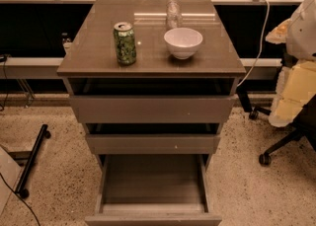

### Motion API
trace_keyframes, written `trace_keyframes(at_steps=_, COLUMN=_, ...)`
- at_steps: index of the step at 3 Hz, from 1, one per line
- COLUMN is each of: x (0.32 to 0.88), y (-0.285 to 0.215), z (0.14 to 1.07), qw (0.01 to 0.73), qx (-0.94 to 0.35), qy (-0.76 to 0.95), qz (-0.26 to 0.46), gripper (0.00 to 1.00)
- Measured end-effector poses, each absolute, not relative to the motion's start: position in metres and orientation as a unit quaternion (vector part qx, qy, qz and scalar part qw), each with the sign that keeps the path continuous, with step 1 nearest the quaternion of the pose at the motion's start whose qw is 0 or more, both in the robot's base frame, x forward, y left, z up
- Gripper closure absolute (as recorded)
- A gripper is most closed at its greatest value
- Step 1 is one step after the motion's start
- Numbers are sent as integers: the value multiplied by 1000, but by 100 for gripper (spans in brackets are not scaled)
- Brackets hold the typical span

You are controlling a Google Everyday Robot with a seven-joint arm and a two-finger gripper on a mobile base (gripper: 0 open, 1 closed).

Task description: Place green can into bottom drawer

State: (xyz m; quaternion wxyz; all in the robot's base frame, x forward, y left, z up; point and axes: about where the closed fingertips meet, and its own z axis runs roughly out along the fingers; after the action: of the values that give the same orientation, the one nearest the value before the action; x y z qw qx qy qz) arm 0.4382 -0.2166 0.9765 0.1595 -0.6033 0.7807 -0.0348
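The green can (125, 43) stands upright on the left half of the cabinet top (94, 55). It has a mottled green-and-white body and a silver top. The bottom drawer (153, 180) is pulled far out towards me, and its flat grey floor is bare. The two shallower drawers above it are each open a little. My gripper is in the camera view, open, at the right edge.
A white bowl (183, 42) stands to the right of the can, with a clear glass jar (173, 14) behind it. An office chair (291, 121) stands at the right. A black wheeled stand leg (32, 161) lies on the floor at the left.
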Motion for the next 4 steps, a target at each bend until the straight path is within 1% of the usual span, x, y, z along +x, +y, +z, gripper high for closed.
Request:
trace_keyframes(at_steps=1, x=440, y=-215, z=977, qw=165, qx=-603, qy=780, qz=-32, gripper=0)
trace_keyframes(at_steps=2, x=450, y=-203, z=982, qw=199, qx=-600, qy=774, qz=-12, gripper=0)
trace_keyframes(at_steps=4, x=481, y=-154, z=978, qw=256, qx=-614, qy=744, qz=54, gripper=0)
